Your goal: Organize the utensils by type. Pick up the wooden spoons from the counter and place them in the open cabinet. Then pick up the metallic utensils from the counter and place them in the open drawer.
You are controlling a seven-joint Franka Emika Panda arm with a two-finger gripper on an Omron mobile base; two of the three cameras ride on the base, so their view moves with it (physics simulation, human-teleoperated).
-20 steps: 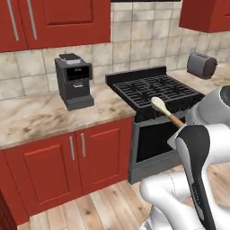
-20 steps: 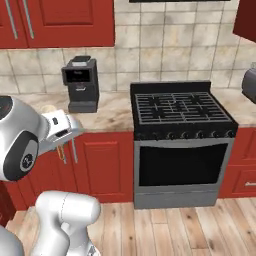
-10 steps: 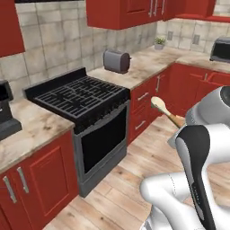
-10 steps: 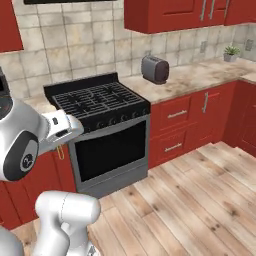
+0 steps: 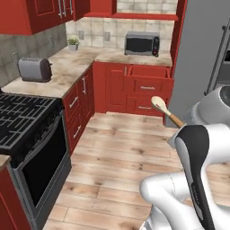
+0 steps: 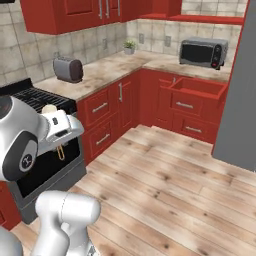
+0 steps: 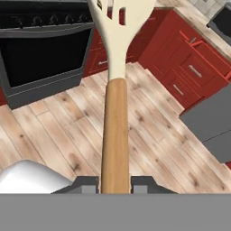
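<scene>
The dark two-finger gripper (image 7: 115,182) is clamped on the wooden spoon with pale bowl and orange-brown handle (image 7: 115,135) at centre frame, carried above the floor, so cabinet and drawer placements look undone

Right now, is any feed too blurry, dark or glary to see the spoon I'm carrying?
Left base view: evenly lit, soft; wooden spoon stands clear against the drawers and fridge. Right base view: slightly soft, its pale bowl peeks over the arm. Hand view: sharp, no glare; handle between the gripper fingers, bowl cropped at top.
</scene>
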